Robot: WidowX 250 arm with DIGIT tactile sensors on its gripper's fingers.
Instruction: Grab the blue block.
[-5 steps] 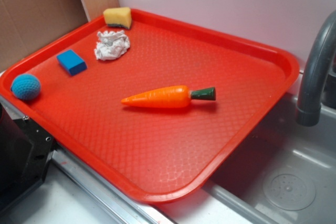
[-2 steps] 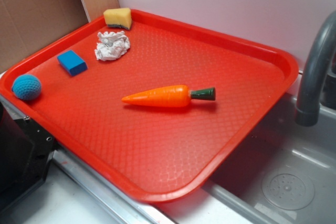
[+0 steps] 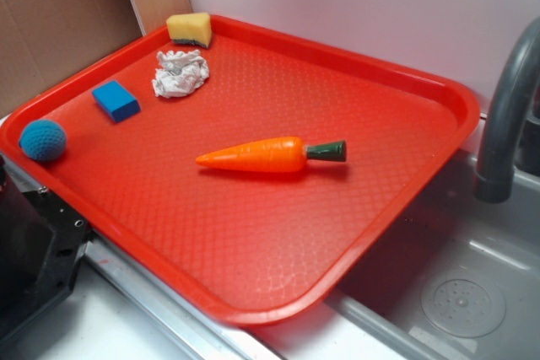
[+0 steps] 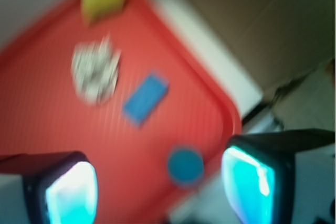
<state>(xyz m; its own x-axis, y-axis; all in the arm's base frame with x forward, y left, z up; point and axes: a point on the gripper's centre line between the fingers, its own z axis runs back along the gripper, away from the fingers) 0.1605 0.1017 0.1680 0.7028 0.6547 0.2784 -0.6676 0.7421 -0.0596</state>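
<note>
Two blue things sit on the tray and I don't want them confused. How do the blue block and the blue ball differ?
The blue block is flat-faced and sharp-edged; the blue ball is round. The block looks smooth and bright blue, while the ball is teal with a knitted texture. The block lies beside the crumpled white cloth; the ball sits at the red tray's near-left rim. Both rest untouched on the tray, with the gripper open above.

The small solid blue rectangular block [image 3: 116, 100] lies on the red plastic tray [image 3: 405, 82], between the round teal crocheted ball [image 3: 42, 139] nearer the front and the crumpled white cloth [image 3: 180, 72] behind it. The yellow sponge [image 3: 189, 29] sits in the far corner behind the cloth, and the orange plastic carrot [image 3: 270, 155] lies mid-tray, well apart to the right. The grey curved faucet [image 3: 504, 115] stands beyond the tray's right rim.
</note>
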